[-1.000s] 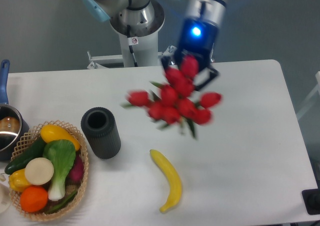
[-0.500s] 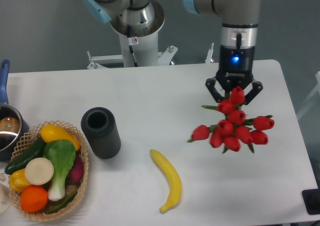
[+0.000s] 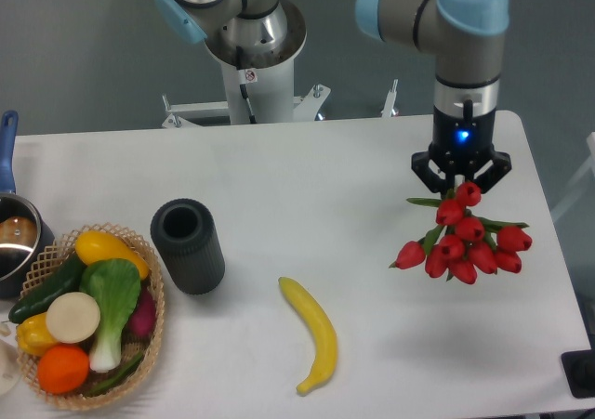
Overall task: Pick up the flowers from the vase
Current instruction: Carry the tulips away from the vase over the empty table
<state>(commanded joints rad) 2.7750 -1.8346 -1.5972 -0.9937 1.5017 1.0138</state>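
The black two-finger claw (image 3: 461, 176) gripped the bunch of red tulip flowers with green stems (image 3: 463, 241), which hung just below it, well apart from the dark ribbed cylindrical vase (image 3: 188, 246) far to its side. Steady, level carrying would have suited, keeping the stems clamped.

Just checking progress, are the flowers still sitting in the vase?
No, the flowers hang from the gripper at the table's right side, far from the empty vase.

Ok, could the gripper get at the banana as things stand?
Probably not yet: the gripper is shut on the flowers. The banana itself lies uncovered on the table.
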